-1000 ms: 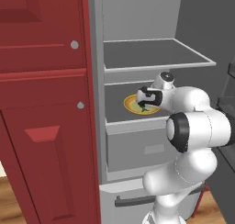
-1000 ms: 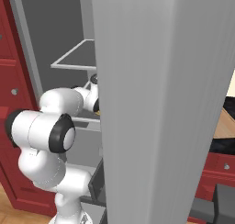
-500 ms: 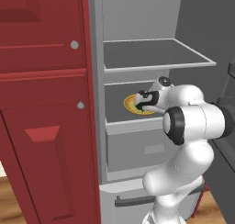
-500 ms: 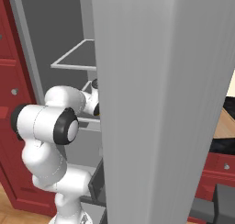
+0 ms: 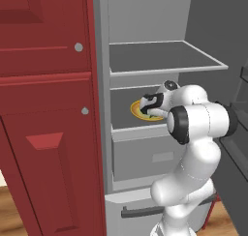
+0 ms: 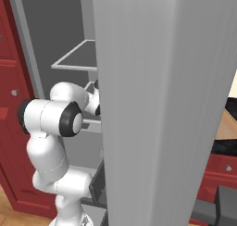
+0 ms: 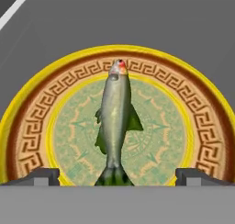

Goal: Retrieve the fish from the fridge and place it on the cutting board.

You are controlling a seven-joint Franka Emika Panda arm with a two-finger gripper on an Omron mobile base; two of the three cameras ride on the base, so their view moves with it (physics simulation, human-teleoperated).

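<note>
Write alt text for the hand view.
A small grey-green fish lies along the middle of a round yellow-rimmed plate on a grey fridge shelf. The open gripper hovers over it, one fingertip at each side of the tail.

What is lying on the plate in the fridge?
The fish lies lengthwise across the middle of the plate, head away from the gripper, whose fingertips stand wide apart either side of the tail. The plate's near edge is cut off from view.
</note>
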